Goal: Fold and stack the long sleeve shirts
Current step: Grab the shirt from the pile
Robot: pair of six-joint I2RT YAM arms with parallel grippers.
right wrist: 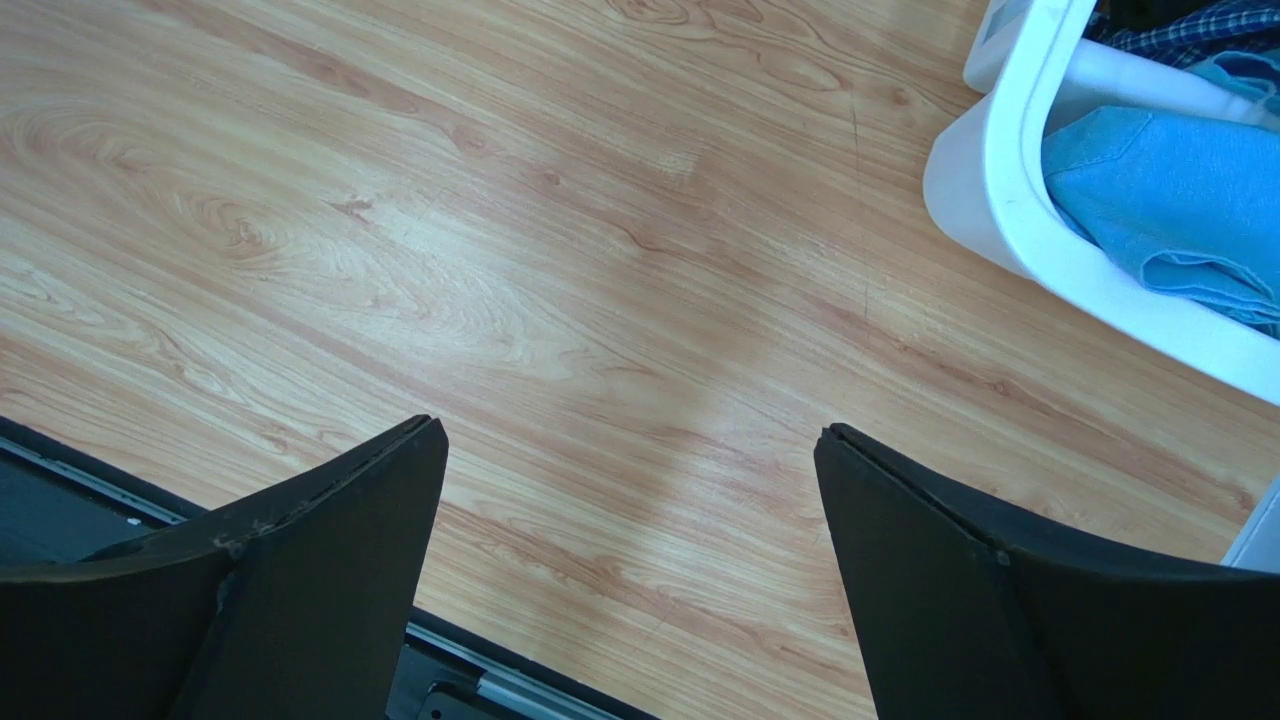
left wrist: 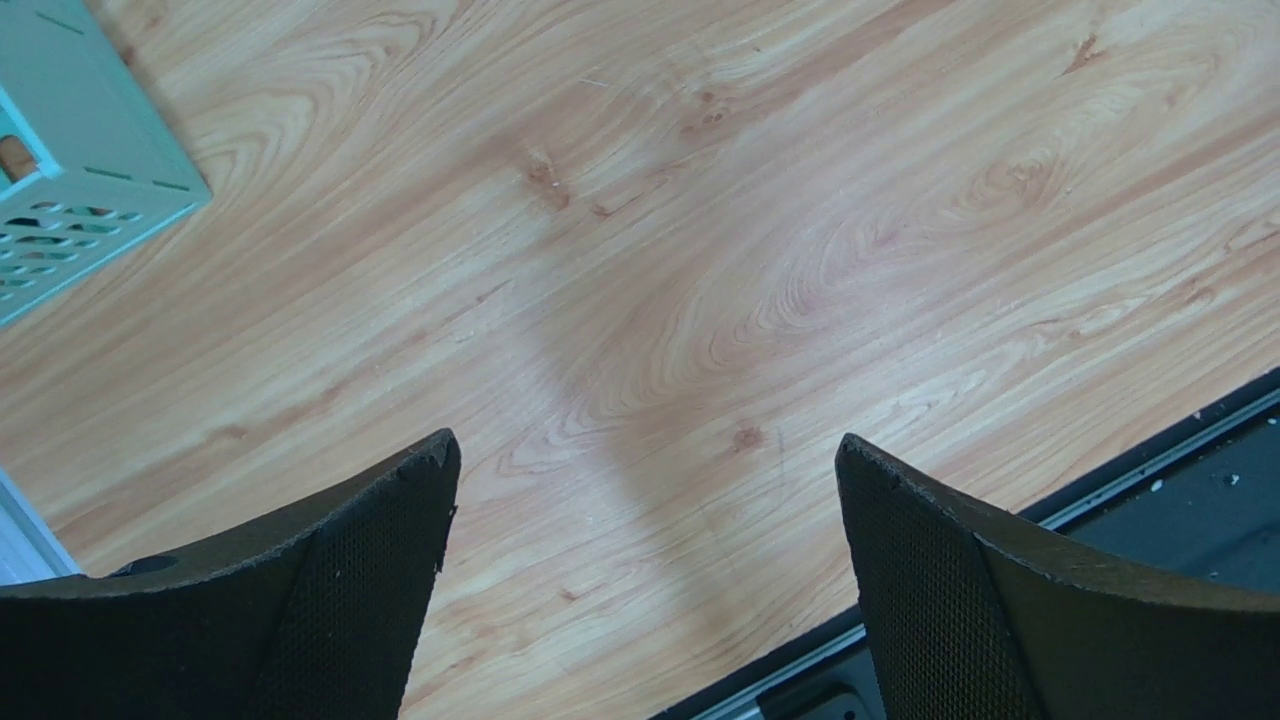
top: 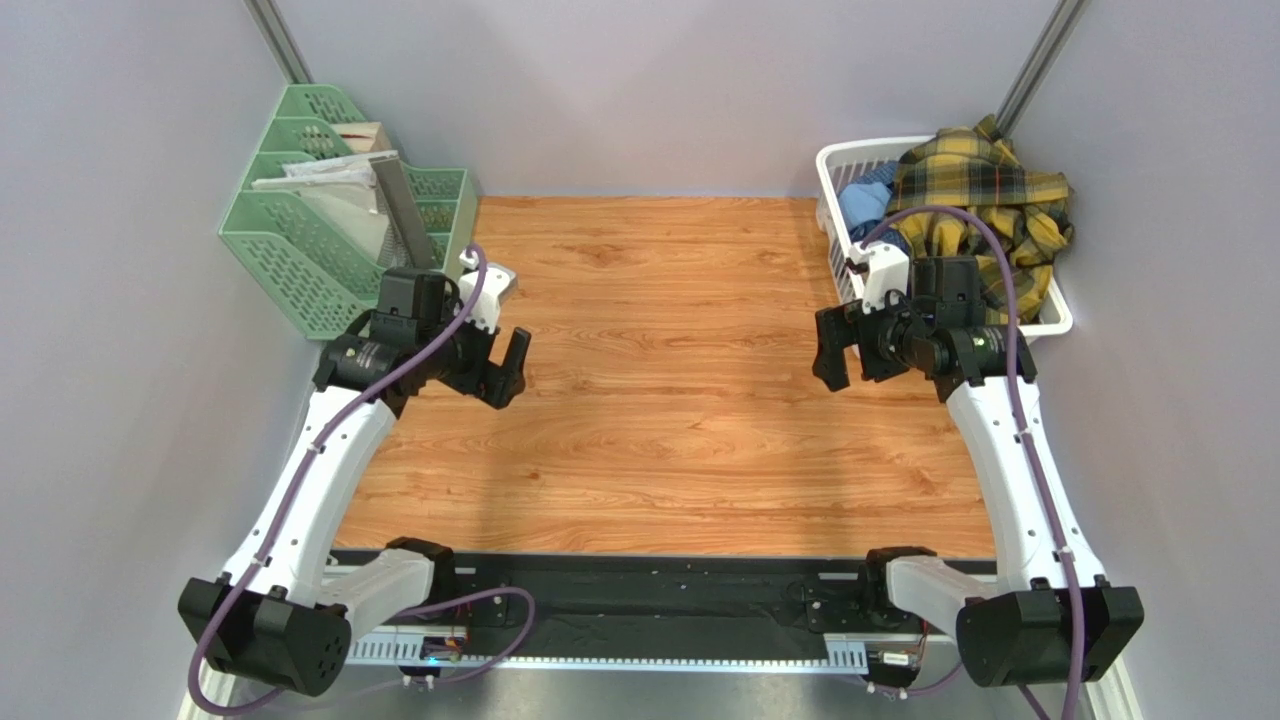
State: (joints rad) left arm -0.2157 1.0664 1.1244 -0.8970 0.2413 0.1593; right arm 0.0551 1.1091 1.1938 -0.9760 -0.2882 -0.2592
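Top external view: the mustard-yellow and black plaid shirt [top: 984,188] lies heaped in a white basket [top: 837,255] at the far right corner of the wooden tabletop [top: 661,405], draping over the basket's far and right rim. A light blue shirt [top: 866,203] shows beneath it at the basket's left end. The right arm [top: 1007,435] reaches up along the right side, and the right jaws stand wide apart, holding nothing, just off the basket's near left corner and pointing toward the middle of the tabletop, away from the shirts. The plaid shirt sits behind and to the right of them, untouched.

The left arm [top: 323,450] mirrors this on the other side. The left jaws are likewise spread wide and hold nothing, hovering over bare wood close to a green mesh file rack [top: 308,225] with papers in it at the far left corner. The whole width of the tabletop separates them from the basket.

In the right wrist view, the two dark fingers [right wrist: 301,585] frame only wood grain, with the basket's white rim [right wrist: 999,203] at the upper right edge. The light blue shirt [right wrist: 1172,203] lies folded over inside it, and a strip of blue-checked cloth [right wrist: 1202,23] peeks in at the top corner. No cloth lies between the jaws.

In the left wrist view, the fingers [left wrist: 346,585] again bracket plain wood, a corner of the green rack [left wrist: 75,165] at the upper left and the black rail [left wrist: 1187,495] of the near edge at the lower right.
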